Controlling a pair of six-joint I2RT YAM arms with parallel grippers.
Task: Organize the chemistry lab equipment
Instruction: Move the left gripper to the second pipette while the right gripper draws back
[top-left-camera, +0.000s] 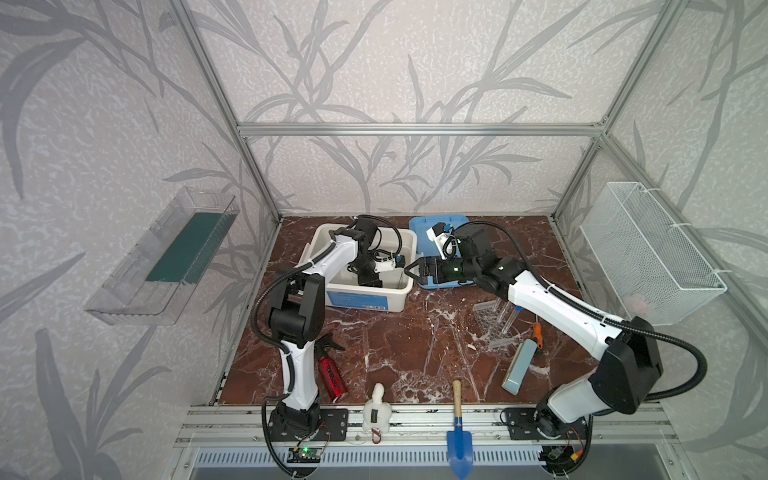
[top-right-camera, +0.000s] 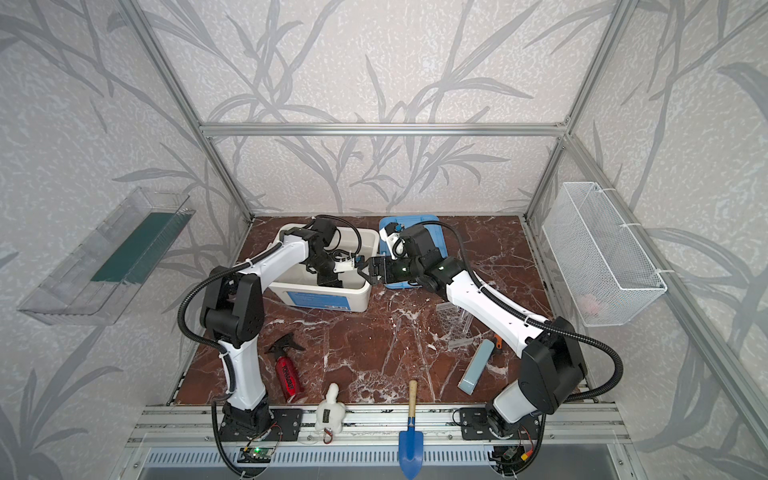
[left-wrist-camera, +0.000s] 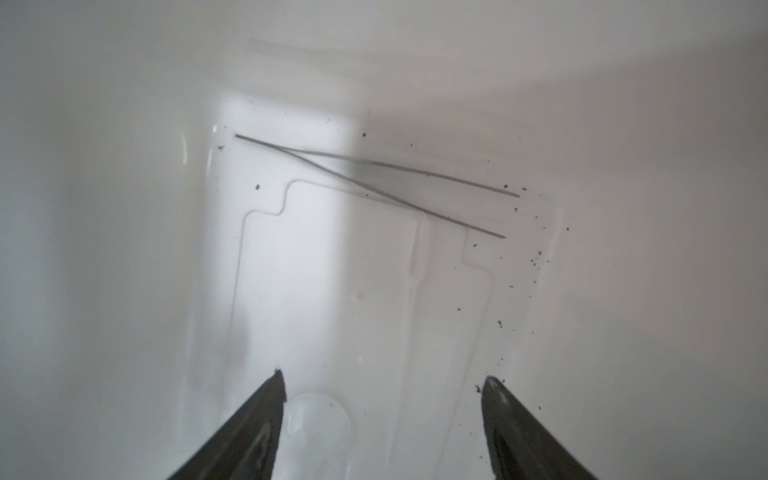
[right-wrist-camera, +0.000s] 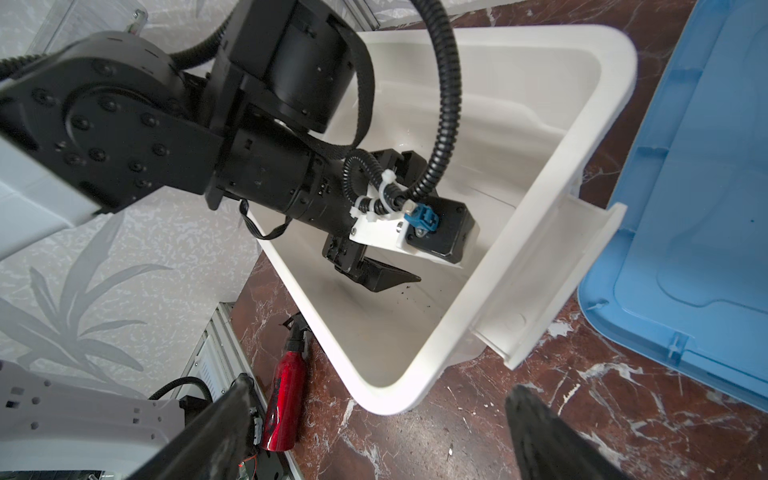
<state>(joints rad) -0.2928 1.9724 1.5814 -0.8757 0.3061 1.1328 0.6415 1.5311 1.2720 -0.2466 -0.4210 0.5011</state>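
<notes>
Two thin rods (left-wrist-camera: 478, 187) lie crossed on the floor of the white bin (top-left-camera: 409, 249). My left gripper (left-wrist-camera: 384, 376) hangs open inside the bin with nothing between its fingers. A clear rounded glass piece (left-wrist-camera: 318, 419) rests on the floor beside one fingertip; I cannot tell whether it is a bottle or a beaker. In both top views the left gripper (top-left-camera: 372, 282) (top-right-camera: 330, 282) is down in the bin. My right gripper (top-left-camera: 409, 272) (right-wrist-camera: 380, 386) stands open and empty just outside the bin's right end. The clear perforated tube rack (top-left-camera: 492, 320) and blue-capped tubes (top-left-camera: 513, 316) lie under the right arm.
A blue lid (top-left-camera: 419, 226) lies behind the right gripper. A red canister (top-left-camera: 331, 378), a white plush toy (top-left-camera: 376, 409) and a blue trowel (top-left-camera: 458, 432) sit along the front edge. A pale blue box (top-left-camera: 517, 365) and an orange-handled tool (top-left-camera: 537, 334) lie front right. A wire basket (top-left-camera: 648, 253) hangs on the right wall.
</notes>
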